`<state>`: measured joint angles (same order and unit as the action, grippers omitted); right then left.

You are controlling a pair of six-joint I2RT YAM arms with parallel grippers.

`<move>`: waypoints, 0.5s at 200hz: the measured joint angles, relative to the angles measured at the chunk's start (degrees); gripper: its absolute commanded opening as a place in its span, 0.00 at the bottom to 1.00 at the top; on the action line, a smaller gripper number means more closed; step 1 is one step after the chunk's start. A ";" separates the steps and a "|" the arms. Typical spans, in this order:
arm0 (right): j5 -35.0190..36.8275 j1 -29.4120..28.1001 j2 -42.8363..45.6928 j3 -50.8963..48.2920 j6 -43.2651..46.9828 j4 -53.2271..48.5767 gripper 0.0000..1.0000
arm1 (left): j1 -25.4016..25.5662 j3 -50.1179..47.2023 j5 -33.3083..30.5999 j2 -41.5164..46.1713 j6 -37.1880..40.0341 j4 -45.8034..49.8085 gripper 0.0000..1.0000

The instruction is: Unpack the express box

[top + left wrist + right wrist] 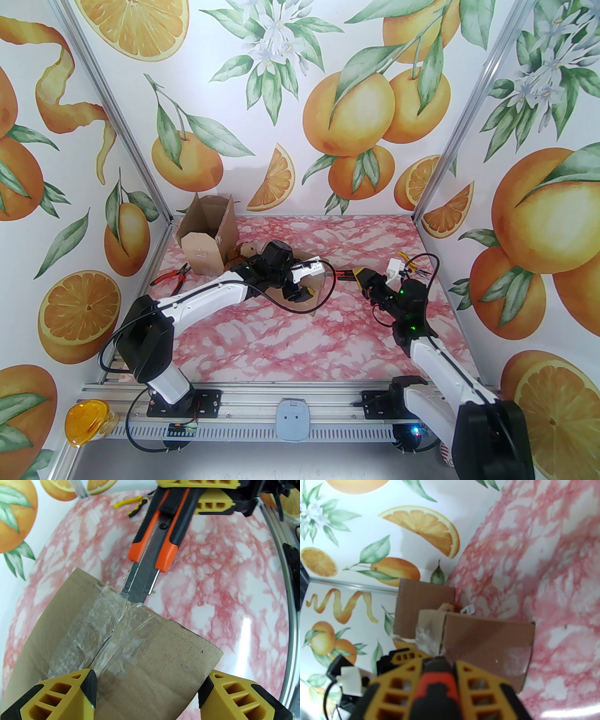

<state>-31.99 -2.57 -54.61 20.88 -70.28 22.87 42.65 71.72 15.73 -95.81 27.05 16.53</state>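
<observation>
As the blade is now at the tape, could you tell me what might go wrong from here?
1. The blade of the utility knife points along the taped seam toward a finger of the left gripper; a long stroke could strike it.
2. Its jaws stand apart over the box, so it might slide.

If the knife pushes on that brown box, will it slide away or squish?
It may well slide: the cardboard box sits on a smooth, shiny table, and the left gripper stands open over it, not clamping it. Its thin cardboard edge would probably dent a bit. The wrinkled clear tape may stretch before it splits.
</observation>
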 measured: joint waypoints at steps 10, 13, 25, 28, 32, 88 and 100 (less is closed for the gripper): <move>0.13 -0.13 0.76 -0.07 -0.20 -0.98 0.00 | 0.09 -0.02 -0.68 -0.02 -0.59 -0.31 0.71; 0.17 -0.20 1.01 -0.07 -0.26 -1.31 0.00 | 0.15 0.00 -0.94 -0.04 -0.79 -0.35 0.71; 0.81 -0.79 1.84 -0.07 -0.52 -2.49 0.00 | 0.44 0.00 -2.27 -0.20 -1.44 -0.50 0.71; 1.07 -0.98 2.05 -0.07 -0.70 -2.82 0.00 | 0.50 0.00 -2.64 -0.28 -1.60 -0.52 0.71; 1.57 -1.29 2.34 -0.07 -0.85 -3.26 0.00 | 0.59 0.02 -3.06 -0.39 -1.70 -0.57 0.71; 5.14 -8.68 5.07 -0.07 -4.04 -8.11 0.00 | 1.73 1.25 -12.20 -2.86 -4.79 -4.15 0.72; 5.75 -9.55 5.14 -0.07 -4.50 -8.28 0.00 | 1.90 1.46 -13.05 -3.10 -4.79 -4.31 0.73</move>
<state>-26.24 -12.12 -49.47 20.82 -74.78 14.59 44.56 73.19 2.68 -98.91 22.26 12.23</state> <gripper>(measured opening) 0.211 0.721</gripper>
